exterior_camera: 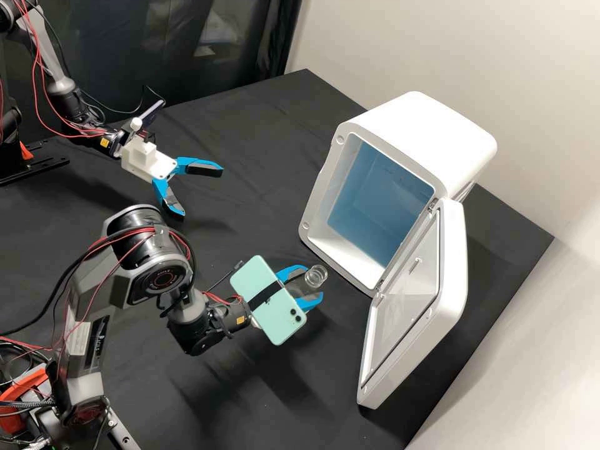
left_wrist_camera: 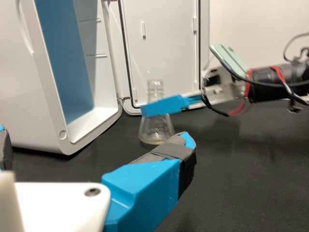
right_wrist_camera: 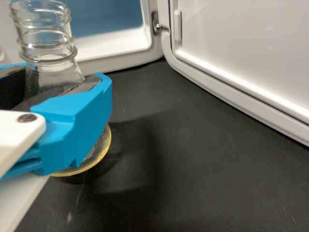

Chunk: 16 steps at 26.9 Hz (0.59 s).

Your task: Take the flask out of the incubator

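A clear glass flask (exterior_camera: pixel 316 275) stands upright on the black bench just in front of the open white incubator (exterior_camera: pixel 415 128). My right gripper (exterior_camera: pixel 305 289) is shut on the flask around its shoulder, one blue finger on each side. In the right wrist view the flask (right_wrist_camera: pixel 46 43) sits between my fingers with its base on the bench. The left wrist view shows the flask (left_wrist_camera: pixel 155 133) outside the incubator's blue chamber (left_wrist_camera: pixel 65 63), a blue finger (left_wrist_camera: pixel 166 105) across its neck. My left gripper (exterior_camera: pixel 197 189) hangs open and holds nothing, off to the back left.
The incubator door (exterior_camera: pixel 419 300) is swung wide open toward the bench's front right edge, close to the flask. A mint-green phone (exterior_camera: pixel 272 300) is strapped to the right wrist. Open bench lies between the two arms.
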### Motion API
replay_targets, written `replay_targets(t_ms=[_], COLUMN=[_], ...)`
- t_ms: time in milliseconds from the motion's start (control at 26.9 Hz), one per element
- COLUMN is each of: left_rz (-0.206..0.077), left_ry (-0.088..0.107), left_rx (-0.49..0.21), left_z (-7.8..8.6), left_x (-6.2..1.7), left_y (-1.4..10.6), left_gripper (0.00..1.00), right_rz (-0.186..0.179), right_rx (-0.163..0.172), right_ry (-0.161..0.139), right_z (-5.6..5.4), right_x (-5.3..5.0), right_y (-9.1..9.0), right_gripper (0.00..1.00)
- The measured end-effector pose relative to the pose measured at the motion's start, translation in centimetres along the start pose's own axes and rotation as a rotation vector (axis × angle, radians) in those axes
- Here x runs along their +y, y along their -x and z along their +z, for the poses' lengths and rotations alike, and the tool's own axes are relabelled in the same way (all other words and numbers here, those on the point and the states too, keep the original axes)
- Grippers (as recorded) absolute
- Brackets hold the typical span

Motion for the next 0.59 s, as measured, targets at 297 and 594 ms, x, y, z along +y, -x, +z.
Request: replay_targets(t_ms=[297, 594], left_rz=[0.028, 0.028], left_ry=[-0.011, -0.011], left_rx=[-0.005, -0.005], left_z=[-0.07, -0.07], left_x=[0.66, 0.66], left_y=[0.22, 0.22], left_gripper=[1.0, 1.0], right_rz=[0.006, -0.002], right_rx=[0.035, 0.04], right_ry=[0.008, 0.018], right_z=[0.78, 0.66], right_x=[-0.81, -1.02], right_y=[0.13, 0.1], right_gripper=[0.0, 1.0])
